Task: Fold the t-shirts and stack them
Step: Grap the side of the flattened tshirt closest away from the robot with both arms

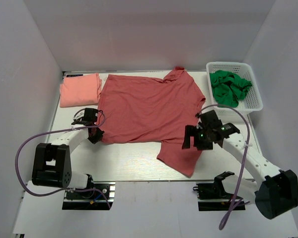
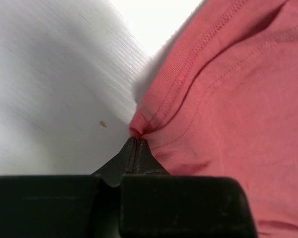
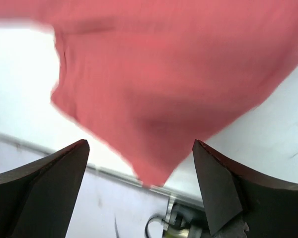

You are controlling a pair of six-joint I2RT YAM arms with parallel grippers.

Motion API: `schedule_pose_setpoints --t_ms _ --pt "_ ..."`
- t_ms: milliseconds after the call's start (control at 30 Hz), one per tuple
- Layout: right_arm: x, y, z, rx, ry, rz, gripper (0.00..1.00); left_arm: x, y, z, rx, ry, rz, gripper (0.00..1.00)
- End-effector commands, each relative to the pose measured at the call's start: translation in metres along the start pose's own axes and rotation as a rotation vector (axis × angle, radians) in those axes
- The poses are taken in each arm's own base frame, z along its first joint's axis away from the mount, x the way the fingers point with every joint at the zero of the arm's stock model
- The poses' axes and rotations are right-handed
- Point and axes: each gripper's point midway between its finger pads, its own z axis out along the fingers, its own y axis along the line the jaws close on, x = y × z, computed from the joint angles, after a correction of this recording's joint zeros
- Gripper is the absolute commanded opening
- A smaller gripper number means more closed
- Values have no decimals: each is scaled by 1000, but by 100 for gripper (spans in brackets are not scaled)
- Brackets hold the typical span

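left end effector [image 2: 137,141] pinches red t-shirt [image 1: 149,106] corner | long axis left-right

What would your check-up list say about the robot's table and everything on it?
surface: white table, bare near the front edge but for a red sleeve; one tiny brown speck.
job's things: red shirt spread flat in the middle, not folded; pink shirt folded at the far left.
clutter: white basket at the far right, holding a crumpled green cloth.
grippers: left gripper shut on the red shirt's near left corner; right gripper open by the shirt's near right sleeve, holding nothing.
cables: purple cables loop off both arms; the right one arcs near the basket.
surroundings: plain white walls on three sides.
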Motion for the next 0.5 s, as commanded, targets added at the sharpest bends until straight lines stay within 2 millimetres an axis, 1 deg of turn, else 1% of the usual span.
schedule_pose_setpoints --t_ms 0,100,133,167,233,267,300,333,367,433,467 --pt "75 4 -8 -10 239 102 90 2 -5 -12 44 8 1 0" --pt "101 7 -9 -15 296 137 90 3 -3 -12 37 13 3 0" --pt "105 7 -8 -17 306 151 90 3 -3 -12 37 13 3 0" --pt "110 15 -7 -43 328 161 90 3 -3 -12 37 13 3 0" --pt "123 12 0 -33 359 169 90 3 -3 -12 37 13 3 0" --pt "124 15 6 -37 360 167 90 2 -5 -12 44 8 1 0" --pt "134 9 11 -14 393 178 90 2 -5 -12 44 8 1 0" --pt "138 10 13 -9 408 177 90 2 -5 -12 44 8 1 0" --pt "132 12 18 -15 380 177 90 3 -3 -12 37 13 3 0" --pt "125 11 24 6 352 176 87 3 -3 -12 37 13 3 0" --pt "120 10 27 19 327 181 82 3 -3 -12 37 13 3 0"
